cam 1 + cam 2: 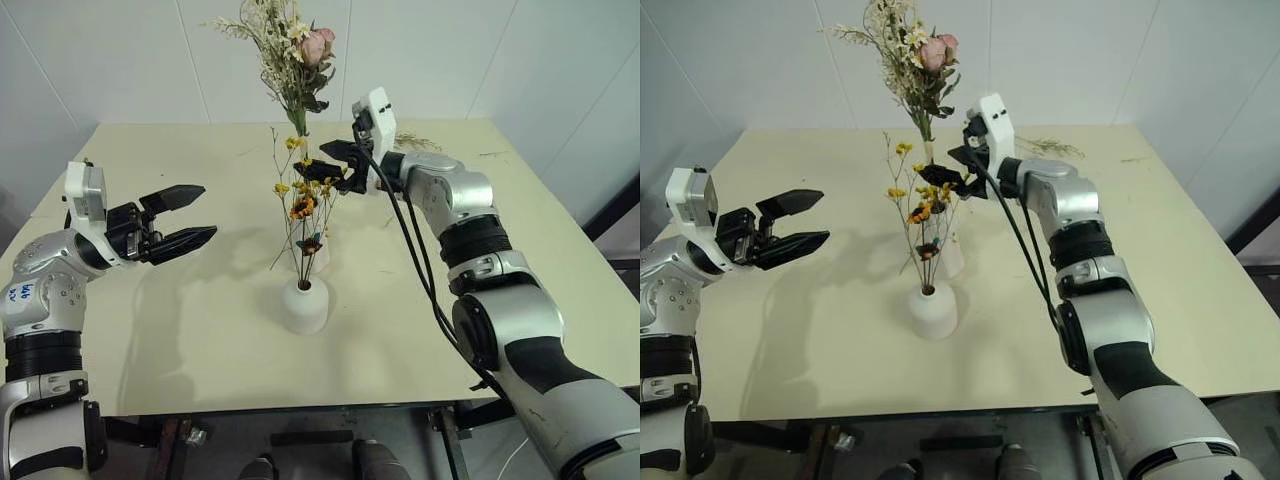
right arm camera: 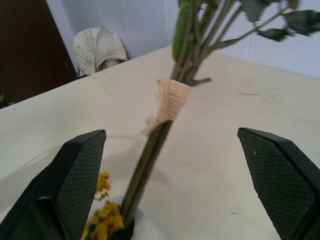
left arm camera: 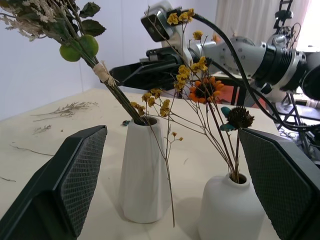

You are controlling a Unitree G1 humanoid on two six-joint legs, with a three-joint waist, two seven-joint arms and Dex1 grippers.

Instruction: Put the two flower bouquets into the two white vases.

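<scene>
On the cream table [image 1: 200, 350], I take the short rounded vase [image 1: 305, 306] as my landmark; it stands near the middle of the tabletop. Rising out of its top hole I see the thin-stemmed bunch of yellow-orange dried flowers [image 1: 303, 205], its stems fanning upward and leaning slightly. Just behind the short vase, and partly hidden by it from my head cameras, stands the tall cone vase [image 3: 143, 170]; in the left wrist view the two vases stand just beside each other, apart. The pink rose bouquet [image 1: 300, 60] stands in the cone vase, its stems bound with a pale raffia tie [image 2: 170, 102] a little above the vase mouth, the bunch leaning a bit.

My right gripper [image 1: 336, 168] hovers above and behind the short vase, level with the rose bouquet's stems. Its fingers stand wide apart on either side of the tied stems, touching nothing that I can see and holding nothing. My left gripper [image 1: 185, 218] hangs well to the left of the short vase, above the table, pointing toward both vases, its fingers spread wide and empty.

Far behind the short vase, loose dried sprigs [image 1: 1050, 148] lie on the table.
</scene>
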